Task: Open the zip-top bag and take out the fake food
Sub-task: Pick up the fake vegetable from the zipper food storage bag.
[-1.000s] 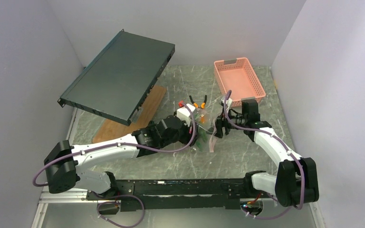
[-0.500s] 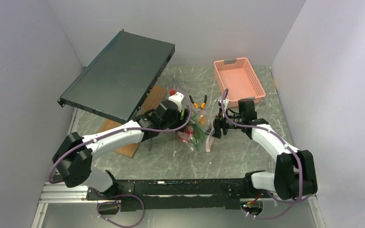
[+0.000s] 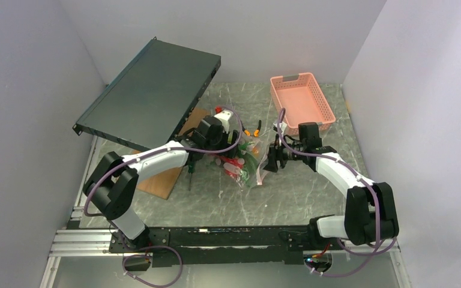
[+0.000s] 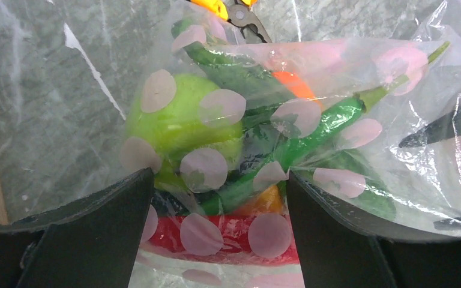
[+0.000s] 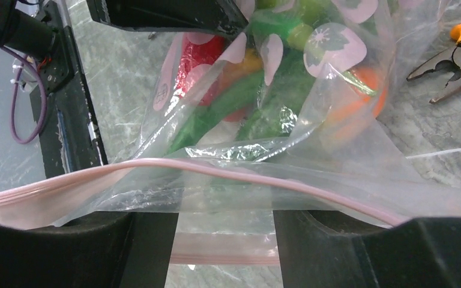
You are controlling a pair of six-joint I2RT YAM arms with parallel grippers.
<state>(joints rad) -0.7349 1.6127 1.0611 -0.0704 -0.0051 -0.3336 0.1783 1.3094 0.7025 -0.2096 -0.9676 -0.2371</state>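
The zip-top bag (image 3: 249, 169) lies on the desk (image 3: 300, 195) between the two arms, and the fake food (image 4: 183, 126) is seen inside it, so nothing is judged removed yet. The pink zip strip (image 5: 216, 169) is draped across the right gripper (image 5: 225, 213), whose jaws are parted. The left gripper (image 4: 219, 180) is set around the filled end; that end is not squeezed. The mouth seems partly opened.

The zip-top bag (image 4: 396, 114) is clear, glossy, crinkled plastic film with a pale pink strip; the fake food (image 4: 180, 126) inside is smooth, shiny plastic. The table (image 3: 312, 192) looks like polished grey marble. The far-right basket (image 3: 290, 77) is matt pink plastic, the left board (image 3: 155, 185) bare wood, the panel (image 3: 150, 96) dark matt metal
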